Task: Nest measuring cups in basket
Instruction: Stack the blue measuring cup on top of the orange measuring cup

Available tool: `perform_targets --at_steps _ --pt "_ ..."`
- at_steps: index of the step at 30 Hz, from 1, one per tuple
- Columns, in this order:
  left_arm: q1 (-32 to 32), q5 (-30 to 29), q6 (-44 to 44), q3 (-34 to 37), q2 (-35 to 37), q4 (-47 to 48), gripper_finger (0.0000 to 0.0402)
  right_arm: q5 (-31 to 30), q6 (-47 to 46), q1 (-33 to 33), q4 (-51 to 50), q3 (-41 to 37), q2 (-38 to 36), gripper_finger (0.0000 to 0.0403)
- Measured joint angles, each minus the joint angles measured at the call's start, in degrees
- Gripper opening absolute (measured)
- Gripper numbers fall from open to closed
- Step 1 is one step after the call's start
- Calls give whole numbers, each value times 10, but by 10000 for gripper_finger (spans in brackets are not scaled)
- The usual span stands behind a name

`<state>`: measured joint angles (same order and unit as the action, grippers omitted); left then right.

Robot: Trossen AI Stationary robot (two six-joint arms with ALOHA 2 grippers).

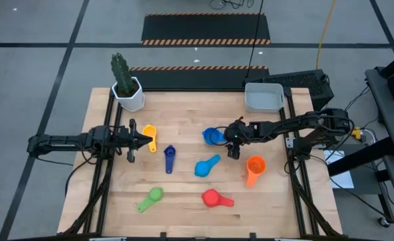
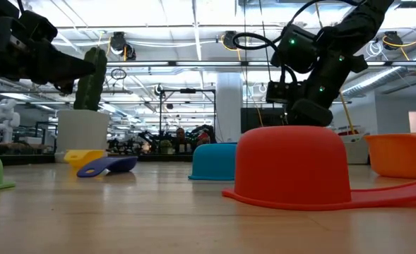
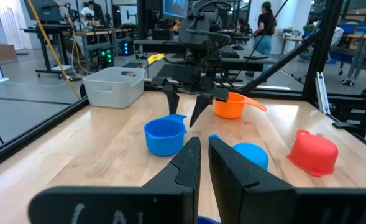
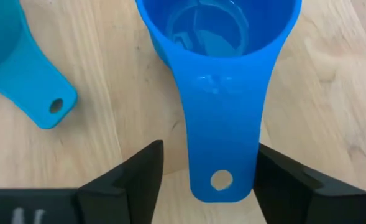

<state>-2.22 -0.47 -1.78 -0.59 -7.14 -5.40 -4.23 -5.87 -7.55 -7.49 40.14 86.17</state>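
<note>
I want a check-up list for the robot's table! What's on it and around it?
Surface: wooden table, bare between items.
Job's things: seven measuring cups scattered, upright blue cup among them; grey basket at far corner, nothing seen inside.
Clutter: potted cactus.
Pincers: left pincer shut beside yellow cup; right pincer straddles blue cup's handle, fingers apart from it.
Cables: yellow cable on floor.
Surroundings: lab benches, person beyond.

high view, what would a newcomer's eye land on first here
Bright measuring cups lie scattered over the wooden table, all outside the grey basket at its far right corner. The right gripper sits low at mid-table, fingers open either side of a blue cup's handle. The left gripper waits beside the yellow cup, near a potted cactus.
</note>
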Motion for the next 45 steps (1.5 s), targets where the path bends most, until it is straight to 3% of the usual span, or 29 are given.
perform_targets --at_steps 16,24,34,40,45 --pt "0 0 0 0 0 -16 37 -1 -33 2 -10 0 -21 126" --pt "0 1 -3 0 0 -17 37 -2 -85 27 -53 0 -71 124" --pt "5 5 -10 0 0 -20 37 -2 -253 93 -142 0 -156 122" --pt "20 6 -4 0 0 -21 37 -3 -371 161 -206 0 -212 122" --pt "31 5 -3 0 0 -22 37 -18 -451 231 -204 0 -252 122"
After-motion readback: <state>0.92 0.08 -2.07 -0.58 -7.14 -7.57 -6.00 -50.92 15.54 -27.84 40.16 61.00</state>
